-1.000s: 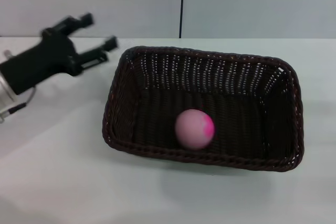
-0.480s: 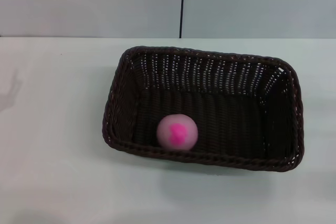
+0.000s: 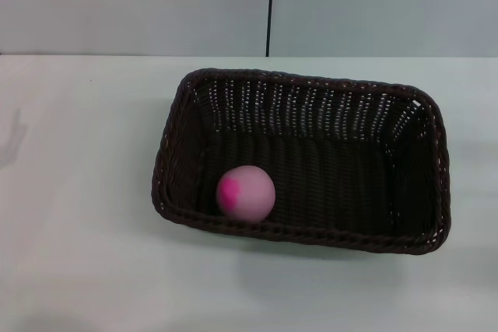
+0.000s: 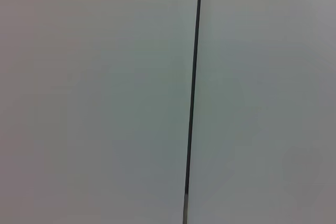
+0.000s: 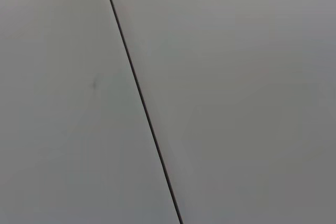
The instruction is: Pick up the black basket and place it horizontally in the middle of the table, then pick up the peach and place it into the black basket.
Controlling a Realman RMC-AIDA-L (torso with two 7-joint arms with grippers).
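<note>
Head view, basket: the black basket (image 3: 302,162) lay lengthwise across the middle of the table (image 3: 78,215), its long sides running left to right and its open top facing up.
Head view, peach: the peach (image 3: 245,193) sat inside the basket on its floor, close to the near wall and toward the left end, dark pink patch turned to the left.
Head view, surroundings: a grey wall (image 3: 140,5) with a thin dark vertical seam (image 3: 270,5) rose behind the table's far edge; bare white table showed on every side of the basket.
Head view, hands: neither the left hand nor the right hand appeared, so their opening could not be told.
Left wrist view: only the wall (image 4: 94,98) and its seam (image 4: 193,98).
Right wrist view: the wall (image 5: 241,98) with the seam (image 5: 140,98) slanting across.
</note>
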